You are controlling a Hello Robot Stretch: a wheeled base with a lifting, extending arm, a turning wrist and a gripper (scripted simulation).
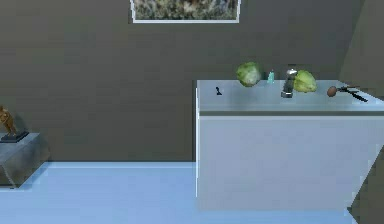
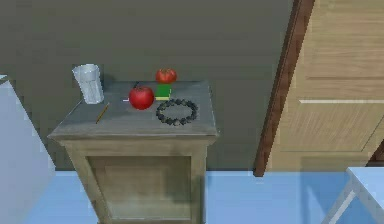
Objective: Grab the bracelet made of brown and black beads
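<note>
Wooden stand (image 2: 135, 125), beaded bracelet (image 2: 177, 111) (dark ring), cup (image 2: 88, 83), contents unclear

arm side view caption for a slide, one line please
Dark beaded bracelet lying on a wooden side table near a red apple and a pale cup, wooden door at right

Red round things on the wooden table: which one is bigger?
The nearer red thing, just left of the dark bead bracelet, is bigger. The other red thing sits farther back, behind a small green block.
</note>
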